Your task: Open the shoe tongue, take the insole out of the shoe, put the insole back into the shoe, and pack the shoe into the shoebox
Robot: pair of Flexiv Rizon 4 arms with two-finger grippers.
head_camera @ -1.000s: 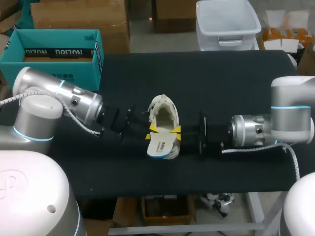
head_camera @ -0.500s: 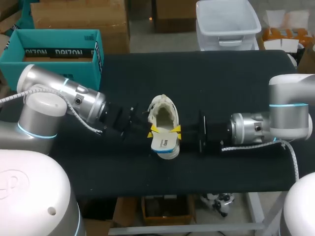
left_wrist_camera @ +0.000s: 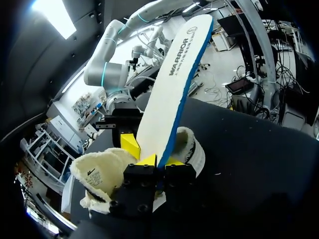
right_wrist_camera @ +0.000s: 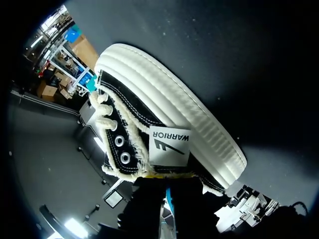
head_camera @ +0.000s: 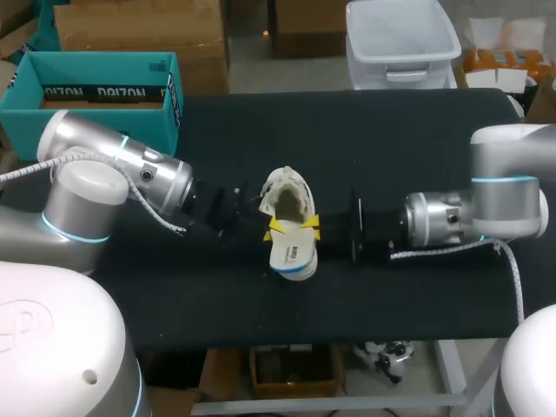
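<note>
My left arm (head_camera: 113, 169), left of frame: silver-grey cylinder links, white rounded joint housings, light-blue ring, small dark screws, grey cable looping below. My right arm (head_camera: 486, 213), right of frame: same silver and white, blue ring, pale cable trailing underneath. Black wrist mounts, yellow fingertips (head_camera: 276, 228).
</note>
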